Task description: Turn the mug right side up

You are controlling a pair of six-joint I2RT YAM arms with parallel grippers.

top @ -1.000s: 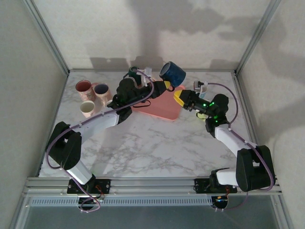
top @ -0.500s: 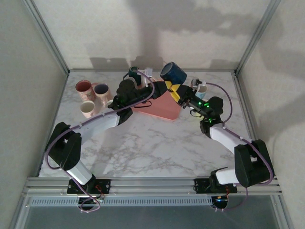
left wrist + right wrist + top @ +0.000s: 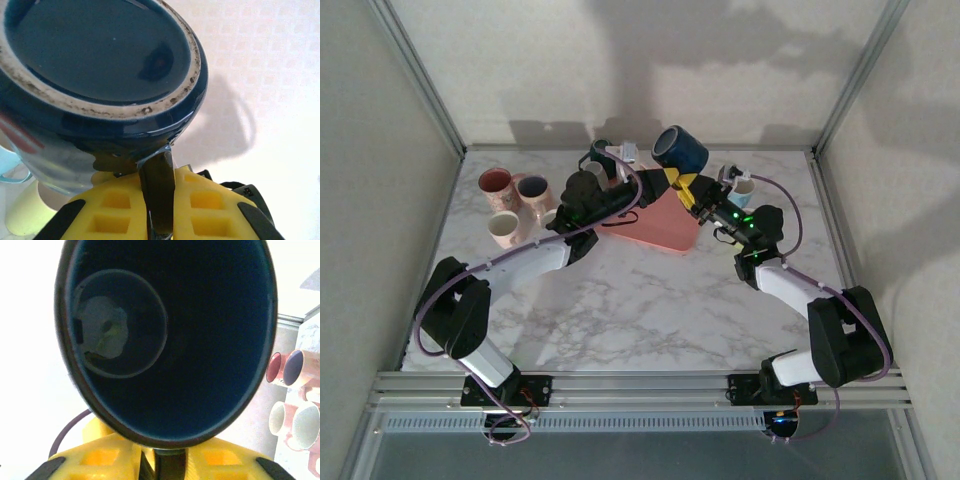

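1. Hanging in the air at the far end of the marble counter (image 3: 640,300), a blue mug (image 3: 681,150) sat above a pink tray (image 3: 655,228), touching neither.
2. The mug was tipped onto its side, neither upright nor upside down.
3. The left hand (image 3: 665,180) was closed on a thin dark part of the mug just under its base, which the left wrist view showed as a glazed blue disc with a rough pale ring (image 3: 100,60).
4. The right hand (image 3: 692,188) met the mug from the other side. Its yellow fingers (image 3: 105,460) were closing on a dark strip below the open mouth (image 3: 170,340).
5. Four other mugs (image 3: 510,198) stood upright together near the counter's far left corner, well apart from both hands.
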